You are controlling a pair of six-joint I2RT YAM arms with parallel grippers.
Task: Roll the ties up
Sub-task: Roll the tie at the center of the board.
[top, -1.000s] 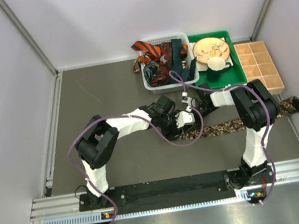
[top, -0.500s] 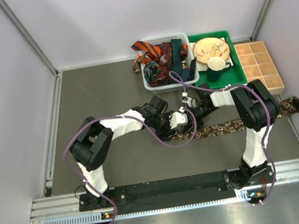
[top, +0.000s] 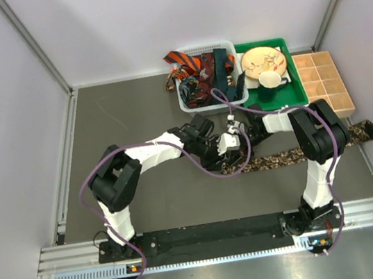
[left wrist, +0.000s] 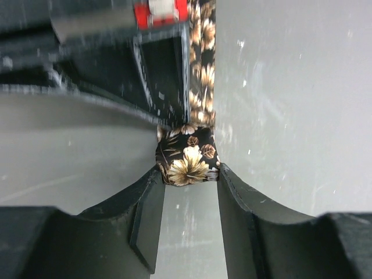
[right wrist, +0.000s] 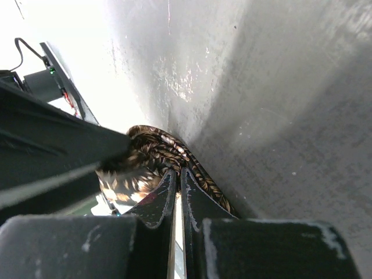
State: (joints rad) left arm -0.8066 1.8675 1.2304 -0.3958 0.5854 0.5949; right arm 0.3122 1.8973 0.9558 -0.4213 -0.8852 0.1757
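The left gripper (left wrist: 189, 172) stands with its jaws partly apart. Its fingertips flank the rolled end of the patterned tie (left wrist: 186, 163); whether they clamp it cannot be told. The right gripper (right wrist: 177, 177) has its jaws closed together, with the tips resting against the same coil. In the top view both grippers meet at frame centre over the grey table (top: 133, 112). From that point the patterned tie runs flat along the table toward the right edge of the frame, partly hidden by the right arm. Its fabric is black with tan-gold leaf and flower prints, and the rolled end forms a short, tight coil. The other ties (top: 200, 78), orange-black striped, dark red and dark teal, lie heaped in the white basket (top: 218, 43) at upper centre.
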